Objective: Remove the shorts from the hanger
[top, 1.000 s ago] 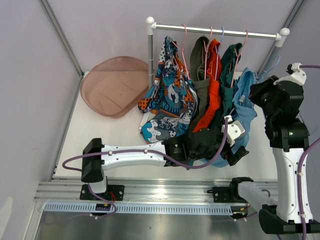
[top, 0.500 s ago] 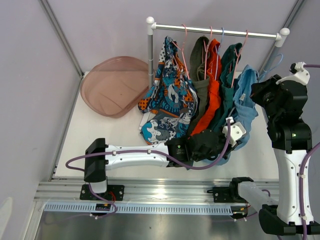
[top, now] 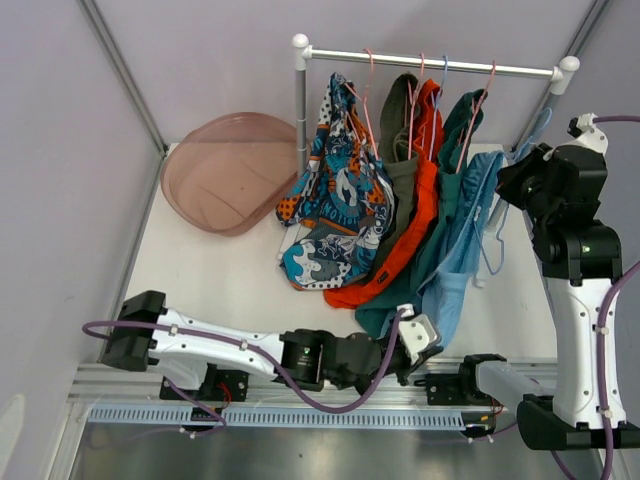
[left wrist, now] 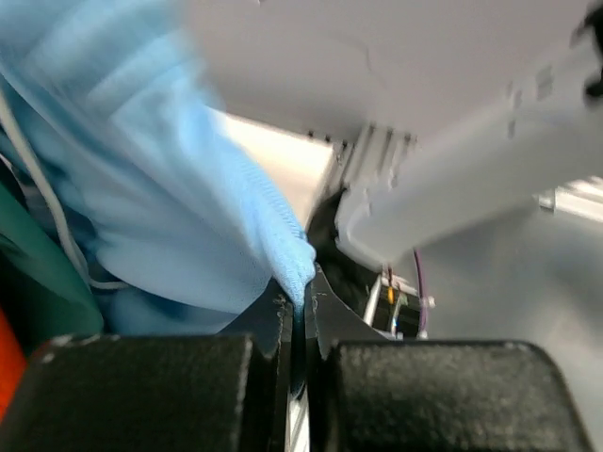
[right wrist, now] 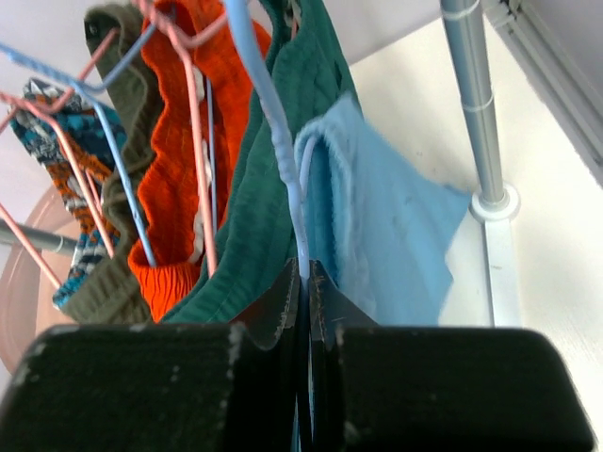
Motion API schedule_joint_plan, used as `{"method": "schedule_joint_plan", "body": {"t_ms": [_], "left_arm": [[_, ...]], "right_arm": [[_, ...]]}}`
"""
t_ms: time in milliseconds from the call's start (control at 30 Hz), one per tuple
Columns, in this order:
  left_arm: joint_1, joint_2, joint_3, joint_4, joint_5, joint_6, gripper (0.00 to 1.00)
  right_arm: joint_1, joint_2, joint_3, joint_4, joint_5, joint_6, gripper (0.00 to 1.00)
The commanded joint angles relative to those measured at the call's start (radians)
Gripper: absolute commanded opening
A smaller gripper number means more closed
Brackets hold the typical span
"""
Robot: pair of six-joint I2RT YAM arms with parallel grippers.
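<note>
light blue shorts (left wrist: pixel 160 179) blurred in l wrist view; blue hanger (right wrist: pixel 287 169) hook cut off at top.

top: overhead, far | wrists: close-up | shared: light blue shorts (right wrist: pixel 386 226)

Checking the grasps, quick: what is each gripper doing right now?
Left gripper: shut on the edge of the light blue shorts.
Right gripper: shut on the wire of the blue hanger.
</note>
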Motion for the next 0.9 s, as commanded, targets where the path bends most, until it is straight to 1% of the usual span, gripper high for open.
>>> {"method": "schedule_joint_plan", "body": {"t_ms": [0, 133, 167, 233, 267, 333, 367, 433, 467, 500, 533, 600, 700, 767, 800, 833, 867], "left_arm": [[-0.043, -0.007, -0.068, -0.016, 0.023, -0.092, 0.0], [-0.043, 0.039, -0.038, -0.018, 0.006, -0.049, 0.0], [-0.039, 0.057, 0.005, -0.031, -0.015, -0.038, 0.0], [-0.023, 0.122, 0.039, -0.045, -0.021, -0.018, 0.0], [0.007, 0.142, 0.105, -0.063, -0.023, -0.017, 0.0], [0.05, 0.212, 0.157, -0.095, -0.029, -0.026, 0.0], [0.099, 0.235, 0.253, -0.133, -0.032, -0.027, 0.0], [0.151, 0.31, 0.329, -0.184, -0.026, -0.027, 0.0], [0.197, 0.333, 0.451, -0.222, -0.023, -0.023, 0.0], [0.221, 0.359, 0.49, -0.254, -0.02, -0.012, 0.0], [0.24, 0.414, 0.575, -0.311, -0.006, -0.011, 0.0], [0.296, 0.464, 0.735, -0.36, 0.014, -0.018, 0.0], [0.339, 0.524, 0.849, -0.459, 0.051, -0.052, 0.0], [0.334, 0.507, 0.825, -0.448, 0.072, -0.058, 0.0], [0.328, 0.455, 0.714, -0.424, 0.092, -0.067, 0.0], [0.319, 0.423, 0.67, -0.401, 0.107, -0.073, 0.0], [0.29, 0.389, 0.58, -0.358, 0.112, -0.078, 0.0]], "right_arm": [[-0.021, 0.0, 0.078, 0.173, 0.044, -0.021, 0.0], [-0.022, -0.009, 0.109, 0.127, 0.033, -0.016, 0.0], [-0.021, -0.014, 0.124, 0.103, 0.027, -0.015, 0.0], [-0.021, -0.037, 0.14, 0.071, 0.007, -0.01, 0.0], [-0.021, -0.046, 0.146, 0.051, -0.007, 0.002, 0.0], [-0.021, -0.081, 0.158, -0.018, -0.073, 0.021, 0.0], [-0.021, -0.096, 0.158, -0.067, -0.096, 0.042, 0.0], [-0.021, -0.148, 0.152, -0.116, -0.139, 0.059, 0.0], [-0.021, -0.165, 0.147, -0.156, -0.169, 0.077, 0.0], [-0.019, -0.182, 0.144, -0.178, -0.185, 0.082, 0.0], [-0.021, -0.193, 0.15, -0.202, -0.203, 0.086, 0.0], [-0.019, -0.212, 0.164, -0.277, -0.219, 0.094, 0.0], [-0.021, -0.212, 0.199, -0.333, -0.23, 0.084, 0.0], [-0.019, -0.204, 0.218, -0.325, -0.197, 0.064, 0.0], [-0.019, -0.187, 0.223, -0.316, -0.19, 0.045, 0.0], [-0.021, -0.175, 0.226, -0.304, -0.179, 0.038, 0.0], [-0.019, -0.161, 0.224, -0.269, -0.174, 0.03, 0.0]]}}
